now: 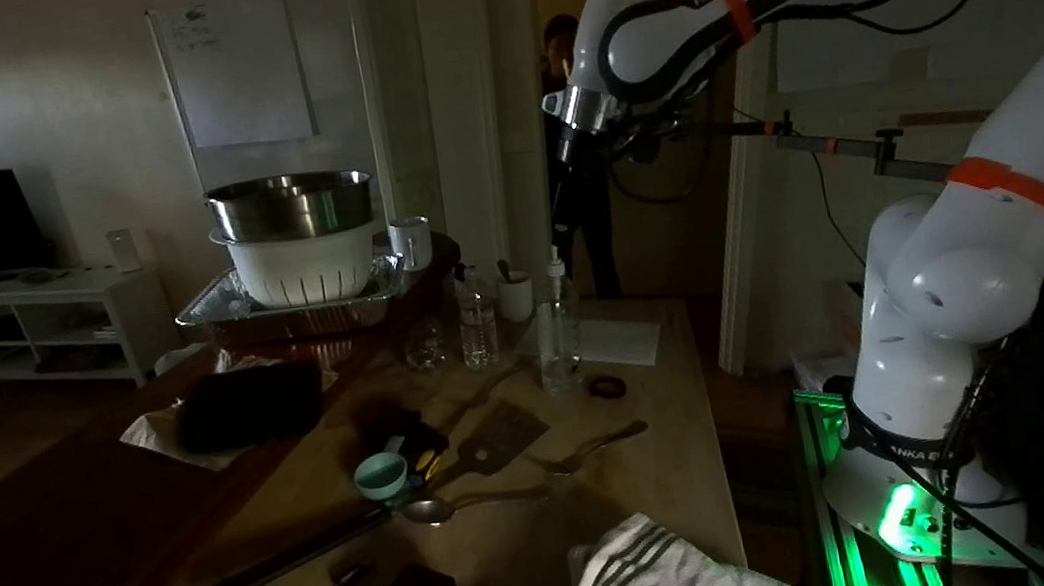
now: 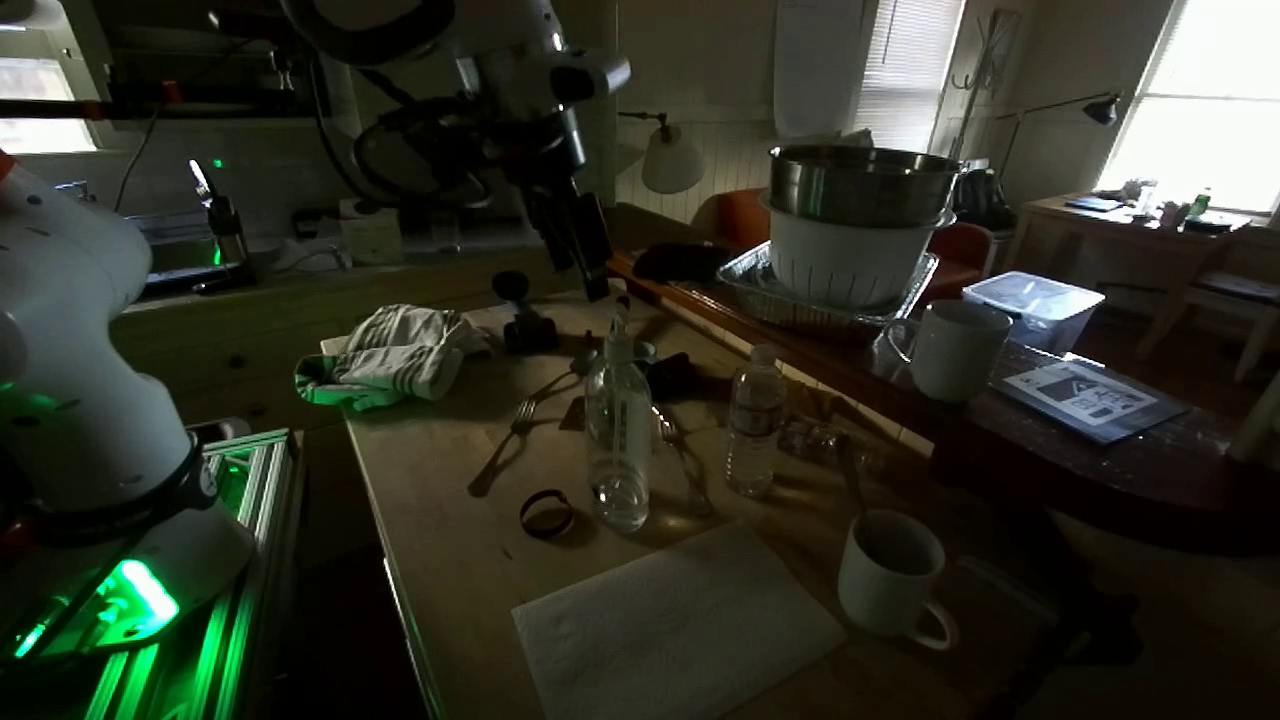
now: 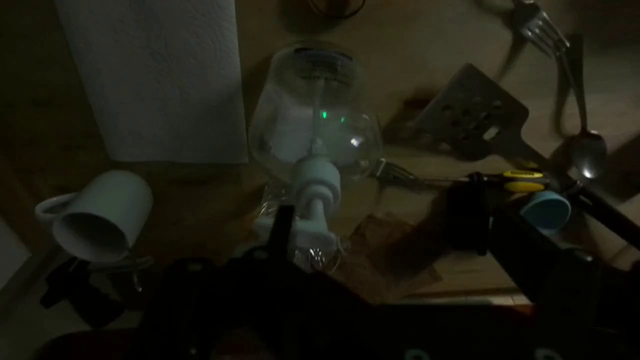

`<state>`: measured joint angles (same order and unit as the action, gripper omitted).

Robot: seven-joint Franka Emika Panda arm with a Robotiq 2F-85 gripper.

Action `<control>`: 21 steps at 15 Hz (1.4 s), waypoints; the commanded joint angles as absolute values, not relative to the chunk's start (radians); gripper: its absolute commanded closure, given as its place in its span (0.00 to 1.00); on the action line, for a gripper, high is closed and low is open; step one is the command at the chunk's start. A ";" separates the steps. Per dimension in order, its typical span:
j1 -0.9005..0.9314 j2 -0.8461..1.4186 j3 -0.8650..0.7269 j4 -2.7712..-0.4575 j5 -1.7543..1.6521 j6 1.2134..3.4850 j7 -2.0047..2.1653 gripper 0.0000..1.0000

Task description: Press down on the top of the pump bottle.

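Note:
The pump bottle (image 1: pixel 560 333) is clear with a white pump head. It stands upright on the wooden table and also shows in an exterior view (image 2: pixel 618 440). In the wrist view its body (image 3: pixel 315 130) is seen from above, with the white pump below it in the picture. My gripper (image 3: pixel 377 227) is open, its two dark fingers wide apart with nothing between them. One finger overlaps the pump nozzle in the wrist view. In both exterior views the fingertips (image 1: pixel 561 222) (image 2: pixel 585 285) are just above the pump head. They do not touch it.
A clear water bottle (image 2: pixel 755 425) and a white mug (image 2: pixel 890 575) stand near the pump bottle. A paper towel (image 2: pixel 680 620) and a dark ring (image 2: pixel 546 513) lie beside it. Spatula (image 3: pixel 472 115), forks and spoon lie around. A metal pot (image 1: pixel 294 205) sits on a white colander.

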<state>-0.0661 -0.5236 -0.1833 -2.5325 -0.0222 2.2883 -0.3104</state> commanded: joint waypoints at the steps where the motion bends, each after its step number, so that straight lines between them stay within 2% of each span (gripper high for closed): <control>1: -0.109 -0.571 -0.149 -2.501 -0.045 2.267 -0.203 0.26; 2: -0.120 -0.571 -0.145 -2.491 -0.050 2.269 -0.183 0.30; 6: -0.142 -0.556 -0.150 -2.476 -0.052 2.289 -0.148 0.63; 11: -0.134 -0.511 -0.161 -2.478 -0.040 2.321 -0.161 1.00; 21: -0.130 -0.418 -0.164 -2.473 -0.035 2.396 -0.171 1.00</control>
<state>-0.1348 -0.4483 -0.1600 -2.4856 -0.0326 2.3821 -0.1751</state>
